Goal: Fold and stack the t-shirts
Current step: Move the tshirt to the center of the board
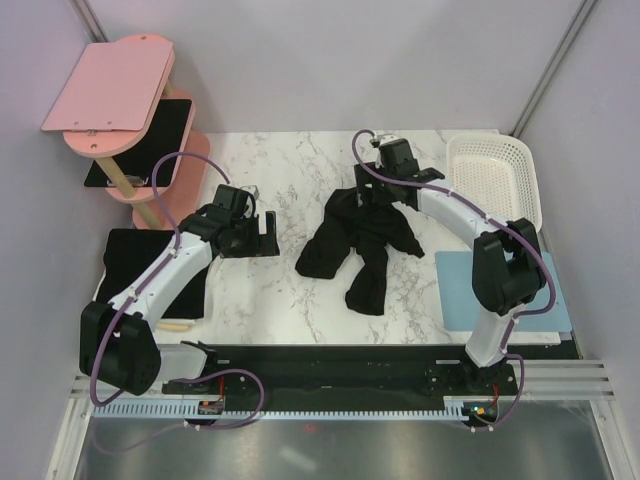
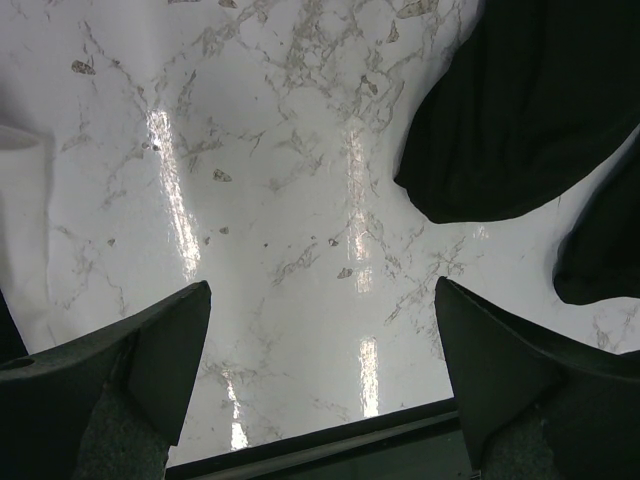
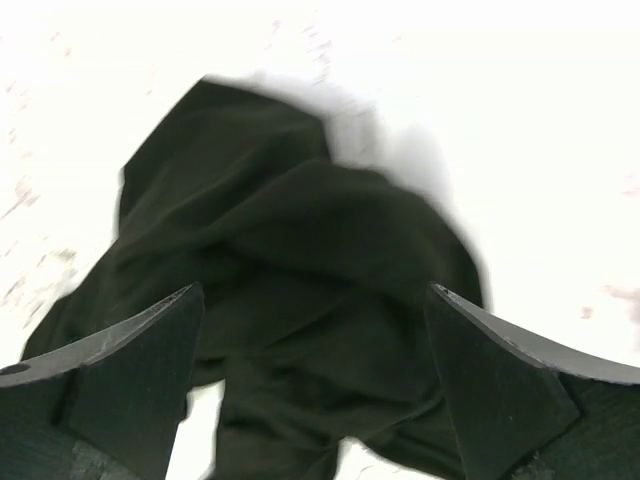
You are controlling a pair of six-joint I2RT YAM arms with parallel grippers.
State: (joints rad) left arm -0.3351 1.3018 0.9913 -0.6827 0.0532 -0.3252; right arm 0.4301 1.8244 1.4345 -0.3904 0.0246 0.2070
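t-shirt point(image 1: 360, 245) lies crumpled, r gripper point(image 3: 315, 290) spread wide over it, l gripper point(image 2: 322, 283) spread wide beside it.

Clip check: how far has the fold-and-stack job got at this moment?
Early. One black t-shirt lies crumpled mid-table, unfolded. A flat black rectangle at the left edge may be a folded shirt; I cannot confirm. In hand: nothing; the right gripper hangs open over the crumpled shirt, the left gripper open over the marble table. Left: grasp, flatten, fold, stack.
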